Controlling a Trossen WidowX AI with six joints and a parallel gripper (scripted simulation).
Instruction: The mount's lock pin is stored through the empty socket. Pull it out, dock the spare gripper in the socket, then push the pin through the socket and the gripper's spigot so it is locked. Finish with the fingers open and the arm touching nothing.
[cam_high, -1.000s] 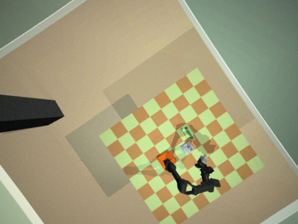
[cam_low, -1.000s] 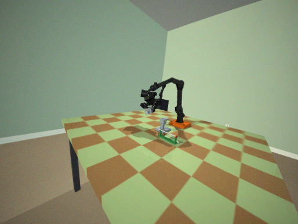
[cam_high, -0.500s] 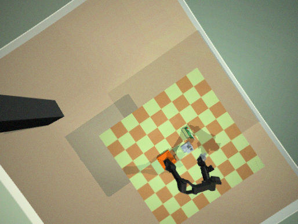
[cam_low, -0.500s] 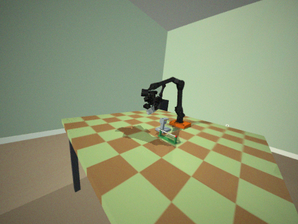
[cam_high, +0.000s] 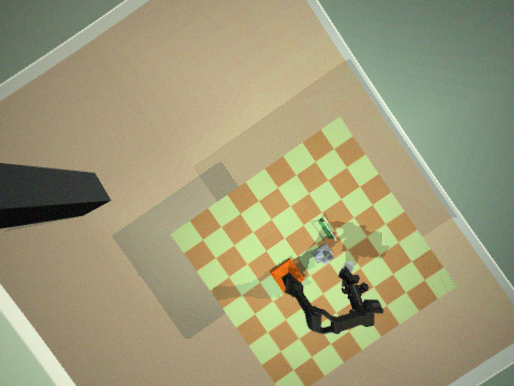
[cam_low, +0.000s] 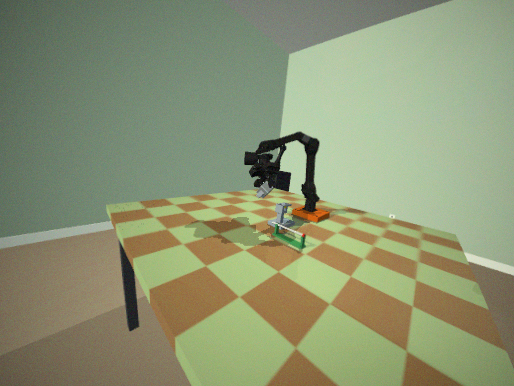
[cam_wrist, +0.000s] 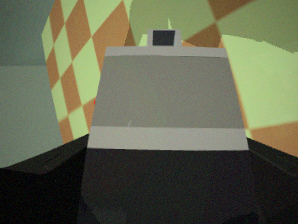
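Note:
My gripper (cam_high: 346, 273) (cam_low: 263, 183) (cam_wrist: 162, 133) is shut on the spare gripper, a grey block. The spare gripper (cam_high: 348, 266) (cam_low: 263, 190) (cam_wrist: 167, 92) hangs tilted in the air, above and to one side of the mount; its small spigot with a dark square end points away from the fingers. The grey mount (cam_high: 323, 253) (cam_low: 281, 214) stands upright on the table, apart from it. The lock pin (cam_low: 303, 235), pale with a red end, lies along the top of a green rack (cam_high: 327, 229) (cam_low: 287, 240). The socket's inside is too small to make out.
The arm's orange base (cam_high: 281, 270) (cam_low: 311, 215) sits beside the mount, on the side away from the green rack. The table (cam_high: 300, 155) (cam_low: 280, 310) has a green and brown checkered top. The arm's shadow falls near the rack and mount.

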